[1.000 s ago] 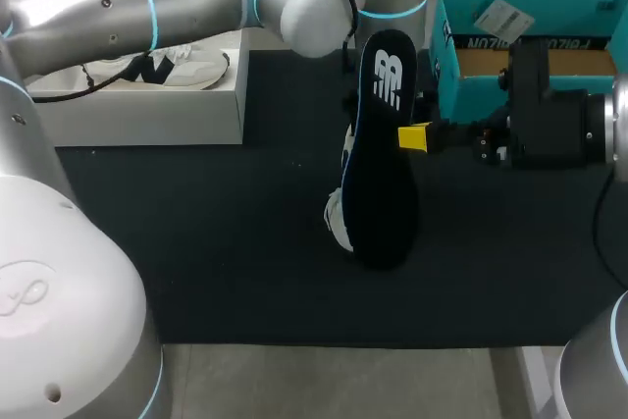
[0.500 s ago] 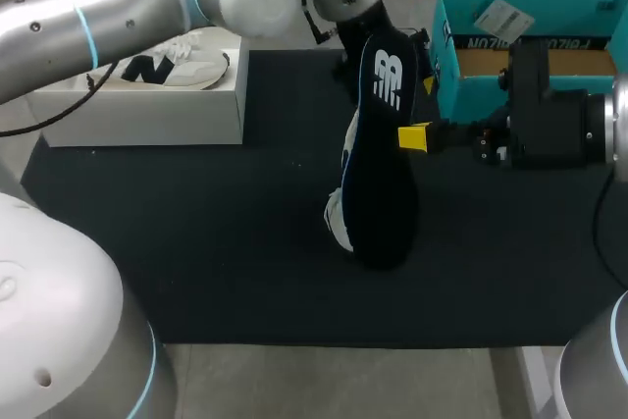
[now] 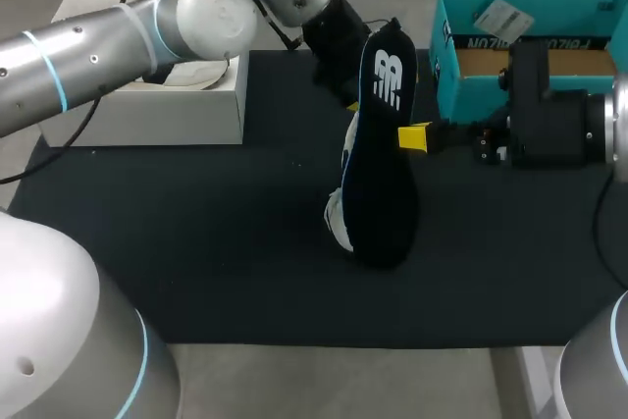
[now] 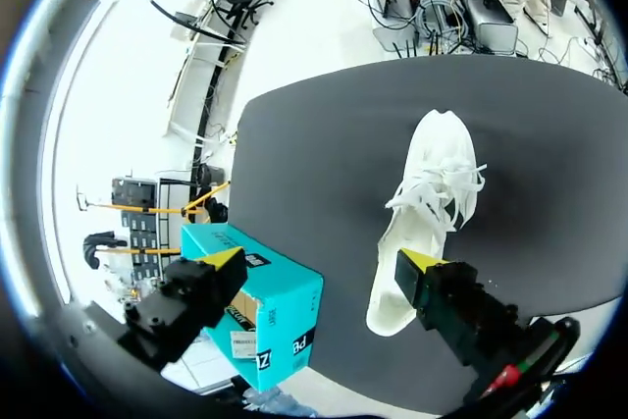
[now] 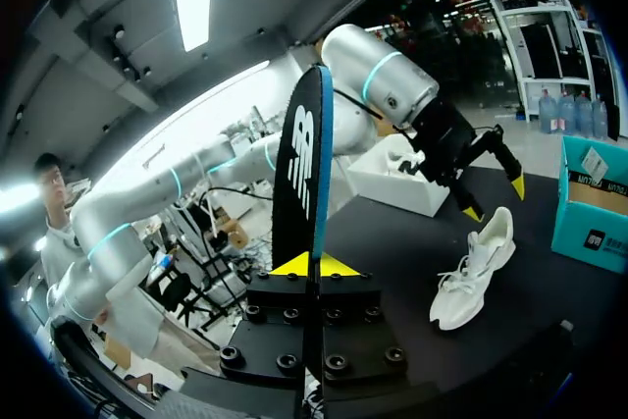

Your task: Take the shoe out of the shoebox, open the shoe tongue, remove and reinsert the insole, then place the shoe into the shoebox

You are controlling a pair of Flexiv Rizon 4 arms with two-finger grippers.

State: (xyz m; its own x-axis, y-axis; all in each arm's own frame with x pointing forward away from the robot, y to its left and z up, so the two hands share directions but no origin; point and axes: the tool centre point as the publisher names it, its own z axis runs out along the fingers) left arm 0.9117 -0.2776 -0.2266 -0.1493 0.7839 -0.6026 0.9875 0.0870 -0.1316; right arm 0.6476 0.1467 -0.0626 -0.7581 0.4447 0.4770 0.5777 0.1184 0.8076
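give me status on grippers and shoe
Left gripper open, over shoe. Right gripper shut on insole, upright. Shoe on mat, outside shoebox. Insole blocking most of the shoe from the head camera.

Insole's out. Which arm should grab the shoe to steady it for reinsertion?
Left. The left gripper, open, hangs over the white shoe on the mat; the right gripper is shut on the insole.
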